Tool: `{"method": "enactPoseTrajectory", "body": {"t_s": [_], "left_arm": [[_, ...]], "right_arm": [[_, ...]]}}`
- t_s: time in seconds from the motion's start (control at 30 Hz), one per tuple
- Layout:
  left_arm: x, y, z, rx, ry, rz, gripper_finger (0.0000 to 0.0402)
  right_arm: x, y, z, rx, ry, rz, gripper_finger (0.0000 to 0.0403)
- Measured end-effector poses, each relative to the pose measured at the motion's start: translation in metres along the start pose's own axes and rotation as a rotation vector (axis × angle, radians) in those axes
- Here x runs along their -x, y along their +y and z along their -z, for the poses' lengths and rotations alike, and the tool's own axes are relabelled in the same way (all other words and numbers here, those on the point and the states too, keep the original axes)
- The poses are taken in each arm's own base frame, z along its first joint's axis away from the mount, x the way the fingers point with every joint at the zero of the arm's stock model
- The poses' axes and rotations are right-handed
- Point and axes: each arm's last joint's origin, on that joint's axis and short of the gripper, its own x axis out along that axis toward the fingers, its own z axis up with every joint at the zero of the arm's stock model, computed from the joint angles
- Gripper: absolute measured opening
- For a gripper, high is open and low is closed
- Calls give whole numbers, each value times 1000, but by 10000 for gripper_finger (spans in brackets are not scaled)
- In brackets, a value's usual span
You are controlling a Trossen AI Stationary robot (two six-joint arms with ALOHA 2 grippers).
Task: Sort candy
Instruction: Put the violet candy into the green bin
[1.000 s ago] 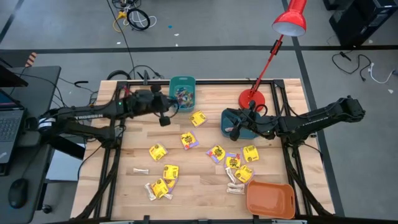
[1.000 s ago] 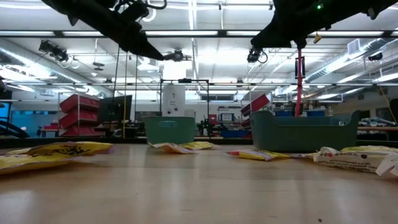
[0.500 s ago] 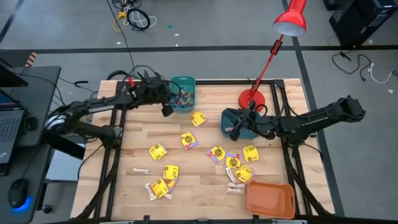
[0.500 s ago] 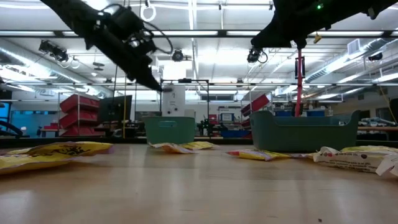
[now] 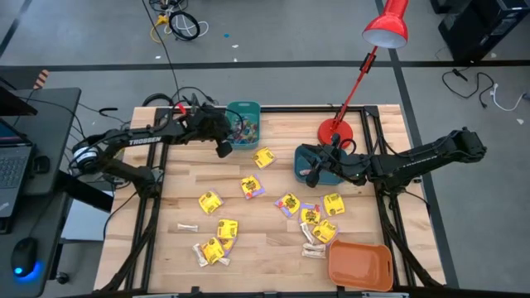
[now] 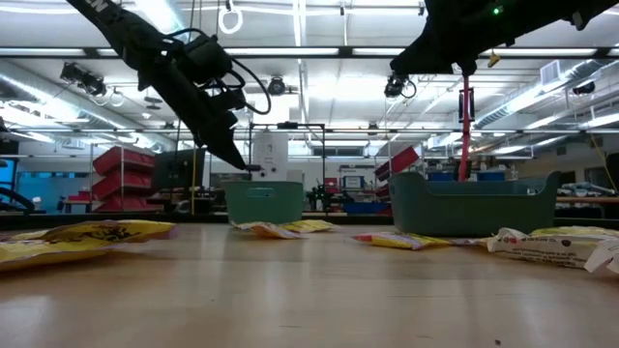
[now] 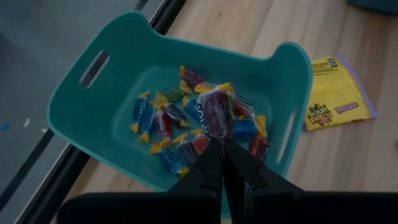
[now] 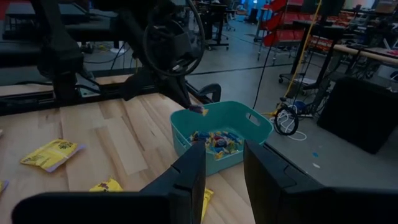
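A: Left wrist view: the left pincer point(image 7: 222, 144) is clamped on a purple candy point(image 7: 217, 116) above the teal bin point(image 7: 81, 109).

B: And the right pincer point(image 8: 222, 163)?

A: Apart, holding nothing, over the dark bin point(image 5: 308, 154). Yellow packets point(image 5: 209, 202) lie across the surface point(image 5: 273, 248).

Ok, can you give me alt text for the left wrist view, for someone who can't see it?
The left pincer, shut on a small purple wrapped candy, holds it above a teal bin scattered with blue, red and yellow wrapped candies. A yellow packet lies on the wooden table beside the bin.
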Motion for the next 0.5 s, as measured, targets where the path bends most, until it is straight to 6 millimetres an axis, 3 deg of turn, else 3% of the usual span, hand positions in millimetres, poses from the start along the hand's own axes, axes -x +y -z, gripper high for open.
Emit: {"method": "enactPoseTrajectory", "body": {"t_s": [0.5], "left_arm": [[0,0,1,5,6,1,20]], "right_arm": [[0,0,0,1,0,-1,98]]}}
